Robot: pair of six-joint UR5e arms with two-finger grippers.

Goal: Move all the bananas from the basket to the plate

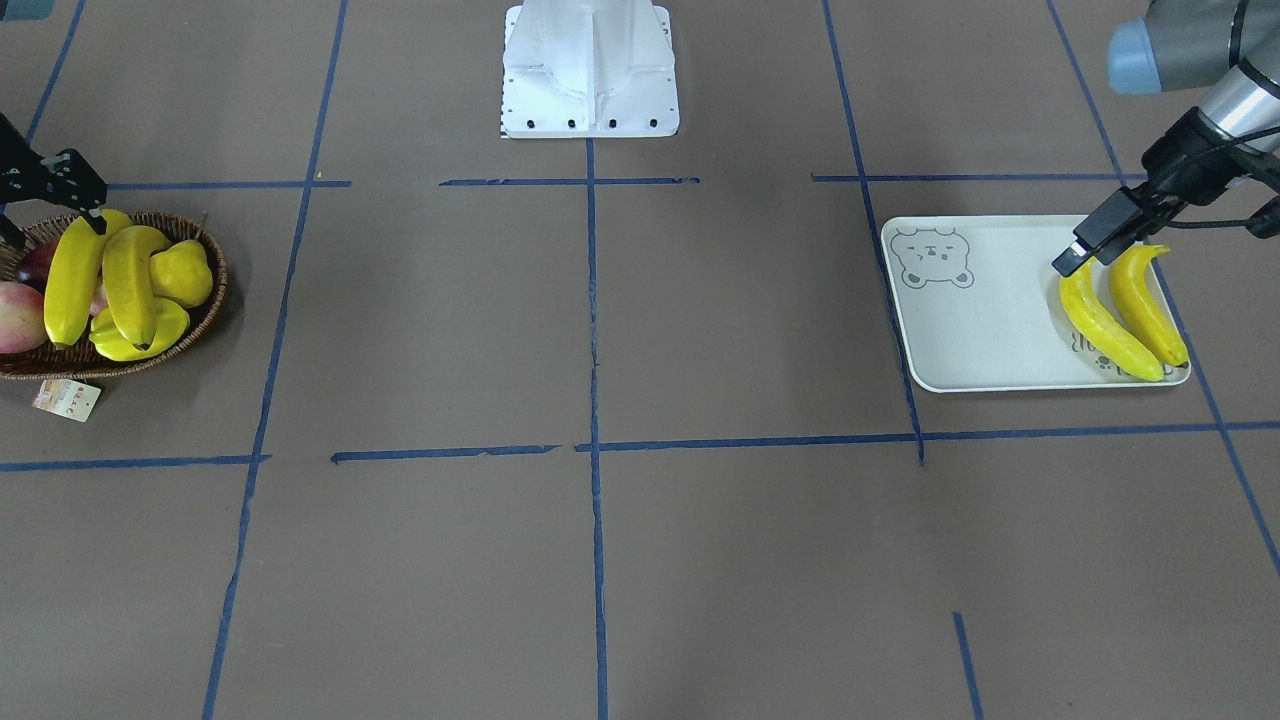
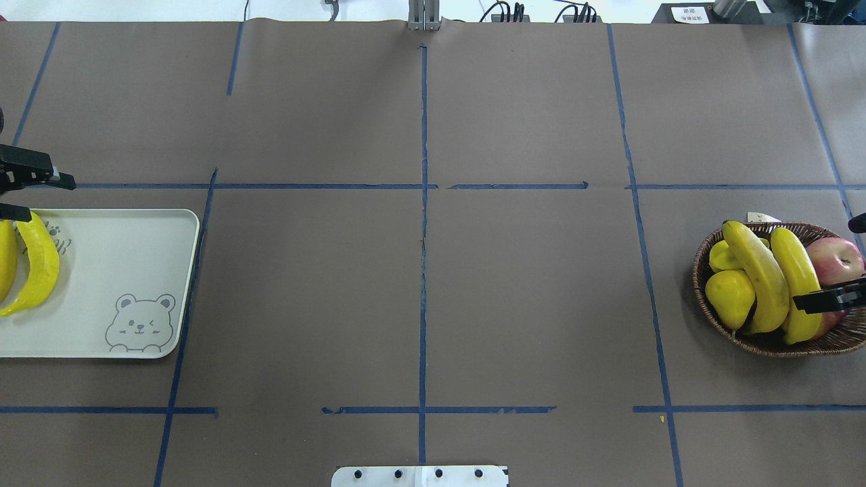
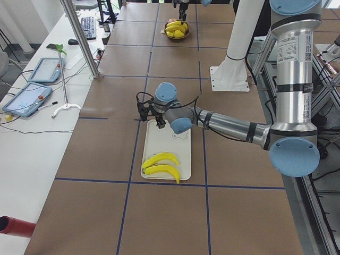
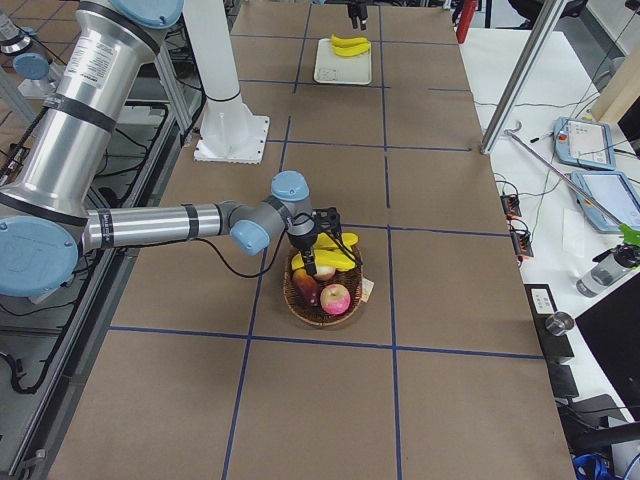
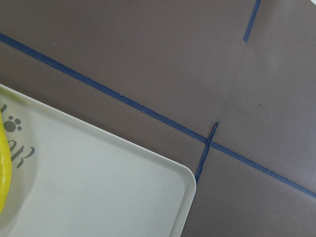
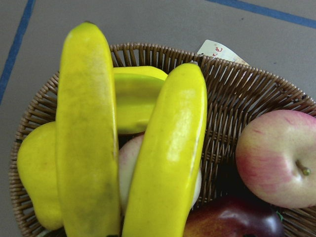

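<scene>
Two bananas (image 2: 758,274) (image 2: 795,277) lie side by side on top of the other fruit in the wicker basket (image 2: 764,345) at the table's right end. My right gripper (image 2: 831,264) hovers open just above them, with one finger over the outer banana and the other past the apple. Two more bananas (image 1: 1105,325) (image 1: 1148,305) rest on the white bear-print plate (image 1: 980,320) at the left end. Over the plate's far edge, by the banana tips, my left gripper (image 2: 49,198) is open and holds nothing.
In the basket there are also a yellow pear (image 2: 729,294), a starfruit (image 2: 724,256), a red apple (image 2: 835,257) and a dark red fruit (image 6: 232,219). A paper tag (image 1: 67,398) hangs off its rim. The robot's white base (image 1: 590,70) stands mid-table.
</scene>
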